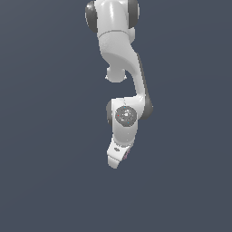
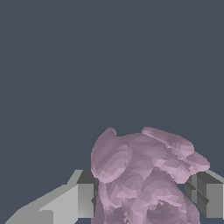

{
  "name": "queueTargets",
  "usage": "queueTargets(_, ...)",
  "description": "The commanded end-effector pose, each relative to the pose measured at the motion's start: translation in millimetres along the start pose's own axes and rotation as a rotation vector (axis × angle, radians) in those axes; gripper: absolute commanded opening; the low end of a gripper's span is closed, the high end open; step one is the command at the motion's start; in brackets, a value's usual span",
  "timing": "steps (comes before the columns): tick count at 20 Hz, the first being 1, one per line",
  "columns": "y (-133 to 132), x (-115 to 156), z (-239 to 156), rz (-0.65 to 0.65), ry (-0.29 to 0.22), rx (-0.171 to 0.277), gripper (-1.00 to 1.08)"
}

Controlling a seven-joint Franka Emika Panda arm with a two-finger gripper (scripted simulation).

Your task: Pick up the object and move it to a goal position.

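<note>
Flat slate-blue background fills both views, with no edge, horizon or table line to be made out anywhere in it.

From the exterior view, 1 white arm (image 1: 118, 68) hangs down from the top of the frame. Its upper links are white with dark grey joint caps, and a round grey disc marks the joint partway down. Below that joint the wrist narrows to the end effector (image 1: 118, 159), which points downward and tilts slightly toward the exterior view's left. A small speck of pinkish-mauve, the object (image 1: 125, 154), shows at the lower edge of the end effector on the side toward the exterior view's right; in this view it is too small to make out its shape.

The wrist view shows the object (image 2: 146, 175) close up: a lumpy pinkish-mauve cluster of rounded knobs, with 1 longer lobe stretched across its upper part. It sits between the 2 grey fingers (image 2: 81, 199) of the end effector (image 2: 144, 197). Each finger's dark pad meets the side of the cluster, 1 on each side, so the end effector is clenched on the object and grasping it. The cluster bulges past the pads, toward the camera and away from it. Behind the object only the same slate-blue ground is seen, and whether the object touches any surface cannot be told.
</note>
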State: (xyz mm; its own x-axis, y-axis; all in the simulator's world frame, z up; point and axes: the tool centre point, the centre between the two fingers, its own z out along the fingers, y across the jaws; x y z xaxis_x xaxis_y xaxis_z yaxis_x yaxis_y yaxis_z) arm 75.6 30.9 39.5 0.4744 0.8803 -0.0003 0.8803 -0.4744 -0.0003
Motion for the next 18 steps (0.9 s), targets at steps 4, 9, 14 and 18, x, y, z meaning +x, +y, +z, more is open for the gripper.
queueTargets(4,0.3,-0.4,-0.4,0.0,0.0,0.0,-1.0)
queueTargets(9,-0.7,-6.4,-4.7,0.0,0.0,0.0,-1.0)
queueTargets(14,-3.3,-21.8,-15.6,0.001,0.0,-0.001,-1.0)
queueTargets(18,-6.7,-42.1,-30.2,0.001,0.0,-0.001,-1.0)
